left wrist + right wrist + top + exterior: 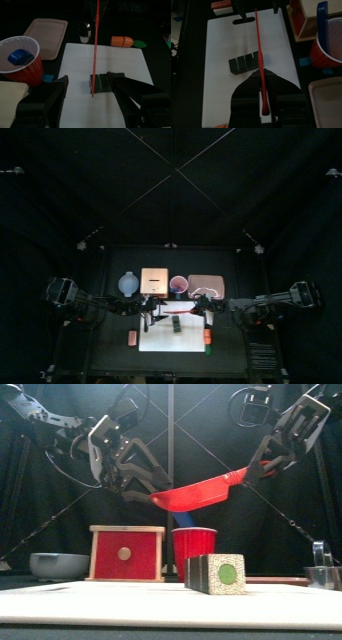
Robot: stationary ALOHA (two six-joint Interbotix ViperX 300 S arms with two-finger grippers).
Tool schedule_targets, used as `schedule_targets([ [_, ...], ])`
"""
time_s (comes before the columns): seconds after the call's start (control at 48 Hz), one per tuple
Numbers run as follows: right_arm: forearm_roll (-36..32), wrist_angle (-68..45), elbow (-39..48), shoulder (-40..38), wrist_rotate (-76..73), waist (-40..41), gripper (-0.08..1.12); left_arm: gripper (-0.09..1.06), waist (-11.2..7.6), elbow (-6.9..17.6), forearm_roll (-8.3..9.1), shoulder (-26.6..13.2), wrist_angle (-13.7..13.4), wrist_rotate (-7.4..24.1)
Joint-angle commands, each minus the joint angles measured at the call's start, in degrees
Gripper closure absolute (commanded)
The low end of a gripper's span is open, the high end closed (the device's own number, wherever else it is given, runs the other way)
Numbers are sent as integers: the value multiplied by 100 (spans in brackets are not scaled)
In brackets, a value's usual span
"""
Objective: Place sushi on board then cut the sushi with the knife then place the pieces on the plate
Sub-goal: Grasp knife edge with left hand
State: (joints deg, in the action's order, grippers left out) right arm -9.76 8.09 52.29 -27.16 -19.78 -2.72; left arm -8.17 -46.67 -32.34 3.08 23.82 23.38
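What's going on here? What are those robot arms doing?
The robot is getting ready to cut toy sushi. Its right gripper holds a red knife up in the air. Below it, the sushi roll sits on the white board with all its blocks together. The left gripper hangs open above the roll. Nothing is on the pink tray yet.
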Motion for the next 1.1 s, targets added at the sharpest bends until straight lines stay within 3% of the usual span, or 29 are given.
schedule_targets([
  [0.021,9,-53,-105,-53,18,0,66,5,-18,132,18,-53,18,18],
  [0.479,44,-53,-70,-53,9,-26,66,25,-26,149,97,-141,18,35],
  [1.104,132,-114,9,-26,18,-26,66,27,-44,202,237,-158,18,35],
])
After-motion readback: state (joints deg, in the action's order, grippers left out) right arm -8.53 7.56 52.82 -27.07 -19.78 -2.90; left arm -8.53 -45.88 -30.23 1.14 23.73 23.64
